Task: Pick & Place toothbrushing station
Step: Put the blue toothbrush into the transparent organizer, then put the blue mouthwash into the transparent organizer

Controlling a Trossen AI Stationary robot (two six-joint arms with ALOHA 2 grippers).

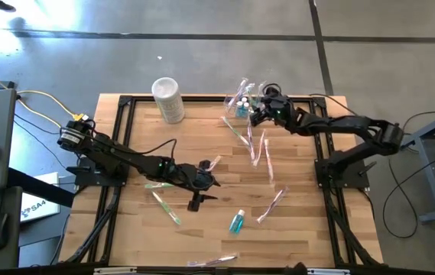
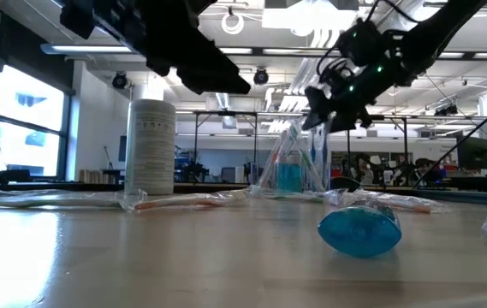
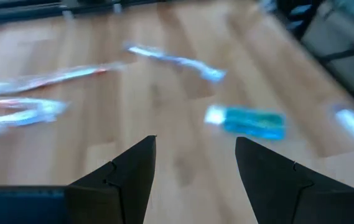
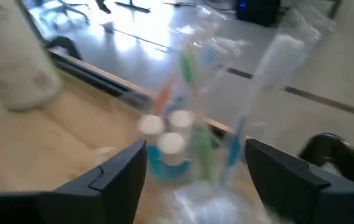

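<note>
My two arms are black, my right gripper (image 1: 257, 113) showing small green lights. Table (image 1: 301, 229) is pale striped wood with a black frame. Toothbrushing station (image 1: 241, 98) is clear, holding blue white-capped bottles plus green, orange and blue brush handles. Cylindrical container (image 1: 168, 99) is whitish with grey print. Loose bottle (image 1: 237, 222) is teal-blue, white cap. Wrapped toothbrushes (image 1: 259, 147) show pink and white.

toothbrushing station (image 1: 241, 99) at table's (image 1: 301, 244) far edge; cylindrical container (image 1: 168, 99) to its left
</note>
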